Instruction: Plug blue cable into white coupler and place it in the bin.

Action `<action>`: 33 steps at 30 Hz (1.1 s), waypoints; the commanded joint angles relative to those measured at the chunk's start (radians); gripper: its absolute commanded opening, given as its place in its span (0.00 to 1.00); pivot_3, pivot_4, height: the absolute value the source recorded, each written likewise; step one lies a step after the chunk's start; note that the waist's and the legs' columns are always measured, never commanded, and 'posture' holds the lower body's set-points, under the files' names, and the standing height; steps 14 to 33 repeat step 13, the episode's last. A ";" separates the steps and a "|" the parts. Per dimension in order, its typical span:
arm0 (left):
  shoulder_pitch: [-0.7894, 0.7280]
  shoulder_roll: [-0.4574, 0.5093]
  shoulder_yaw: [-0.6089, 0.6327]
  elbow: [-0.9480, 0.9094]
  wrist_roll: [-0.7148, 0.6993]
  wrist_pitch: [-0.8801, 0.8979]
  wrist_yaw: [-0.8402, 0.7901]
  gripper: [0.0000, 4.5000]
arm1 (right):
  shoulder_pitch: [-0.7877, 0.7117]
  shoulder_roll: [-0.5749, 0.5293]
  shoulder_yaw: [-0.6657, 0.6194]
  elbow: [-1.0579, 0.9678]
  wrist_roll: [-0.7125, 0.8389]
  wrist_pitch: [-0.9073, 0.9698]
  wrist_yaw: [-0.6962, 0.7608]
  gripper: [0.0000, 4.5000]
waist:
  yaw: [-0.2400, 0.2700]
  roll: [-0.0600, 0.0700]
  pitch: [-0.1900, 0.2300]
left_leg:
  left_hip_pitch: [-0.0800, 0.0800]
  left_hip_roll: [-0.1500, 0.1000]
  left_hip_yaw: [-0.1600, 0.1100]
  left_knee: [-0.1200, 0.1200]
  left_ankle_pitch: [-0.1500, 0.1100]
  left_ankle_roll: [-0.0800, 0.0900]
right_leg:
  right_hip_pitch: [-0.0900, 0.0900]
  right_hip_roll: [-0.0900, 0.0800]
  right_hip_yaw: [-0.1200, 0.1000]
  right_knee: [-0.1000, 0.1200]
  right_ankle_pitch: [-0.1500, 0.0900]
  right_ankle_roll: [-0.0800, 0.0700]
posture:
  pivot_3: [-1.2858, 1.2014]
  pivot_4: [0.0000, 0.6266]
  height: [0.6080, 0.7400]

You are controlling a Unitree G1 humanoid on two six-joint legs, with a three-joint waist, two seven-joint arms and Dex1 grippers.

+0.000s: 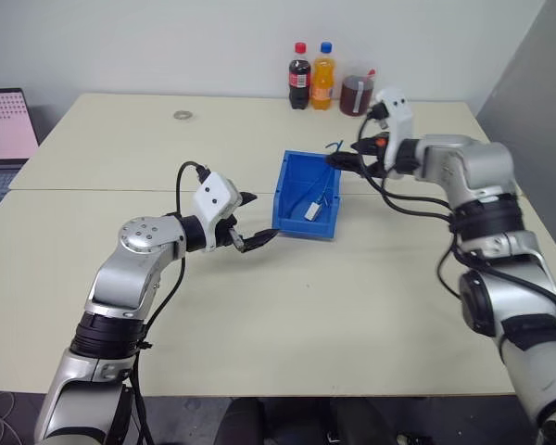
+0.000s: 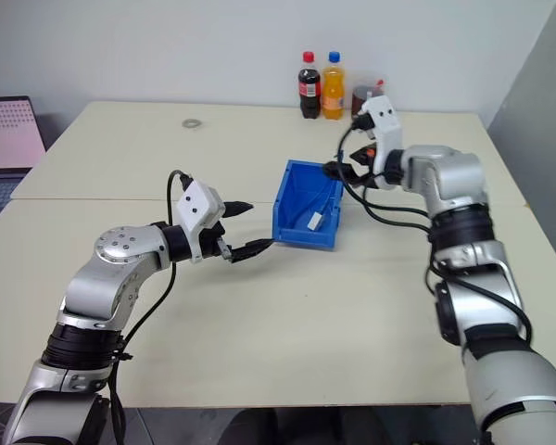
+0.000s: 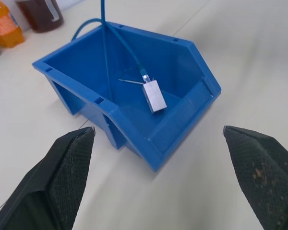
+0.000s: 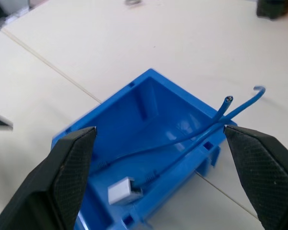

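The bin (image 1: 290, 198) stands in the middle of the table, a bright blue plastic box. The white coupler (image 3: 153, 96) lies on its floor with the blue cable (image 3: 126, 43) plugged into it. The cable runs up over the far wall and its free end (image 4: 227, 100) sticks out beyond the rim. My left gripper (image 1: 252, 221) hovers open just left of the bin with nothing between its fingers. My right gripper (image 1: 345, 154) stands open above the bin's far right corner, holding nothing.
Two soda bottles (image 1: 311, 76) and a jug of dark liquid (image 1: 357, 94) stand at the table's far edge. A small ring (image 1: 181, 116) lies at the far left. A laptop (image 1: 2, 125) sits off the left edge.
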 commanded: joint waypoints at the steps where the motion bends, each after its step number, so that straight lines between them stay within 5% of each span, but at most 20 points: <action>1: 0.011 -0.003 0.072 -0.015 -0.001 0.008 0.076 1.00 | 0.139 -0.094 -0.037 -0.265 0.055 -0.021 0.084 1.00 | 0.002 0.000 0.000 | 0.000 0.000 0.000 0.001 0.000 0.000 | 0.000 0.000 0.000 0.000 0.000 0.000 | 0.52 0.24 1.00; 12: 0.061 0.094 0.196 0.004 -0.065 0.021 0.035 1.00 | 0.641 -0.193 -0.223 -0.837 0.205 -0.037 0.060 1.00 | -0.001 0.000 0.000 | 0.000 0.000 -0.005 0.007 0.000 0.000 | 0.003 0.002 -0.002 0.002 0.001 0.002 | 0.52 0.24 1.00; 33: 0.061 0.103 0.195 0.013 -0.064 0.013 0.025 1.00 | 0.656 -0.192 -0.227 -0.852 0.210 -0.035 0.047 1.00 | -0.001 0.000 0.000 | 0.001 0.000 -0.006 0.008 0.000 0.000 | 0.002 0.003 -0.001 0.003 0.001 0.002 | 0.52 0.24 1.00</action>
